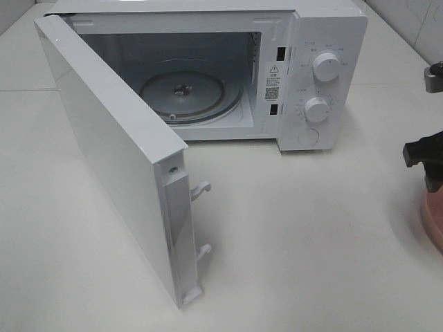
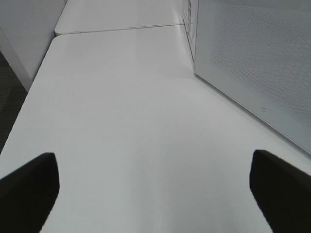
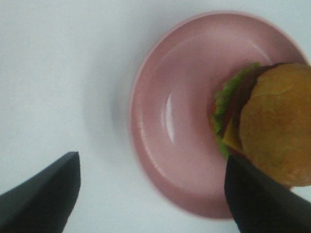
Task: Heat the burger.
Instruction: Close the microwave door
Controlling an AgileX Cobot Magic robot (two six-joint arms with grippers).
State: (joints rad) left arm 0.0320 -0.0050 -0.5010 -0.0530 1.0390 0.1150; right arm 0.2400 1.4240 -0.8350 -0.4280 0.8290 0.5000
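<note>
Burger: on pink plate, off-centre.
Right end effector: released, above plate.
Left end effector: released, over table.
Microwave: door open.

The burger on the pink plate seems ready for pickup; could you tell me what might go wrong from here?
1. The burger sits off-centre, near the rim of the pink plate, so lifting the plate could tip or slide it.
2. The right hand is open with one finger overlapping the burger's edge in the wrist view; closing here might squash the bun.
3. The microwave door swings far out, narrowing the path to the turntable.
</note>
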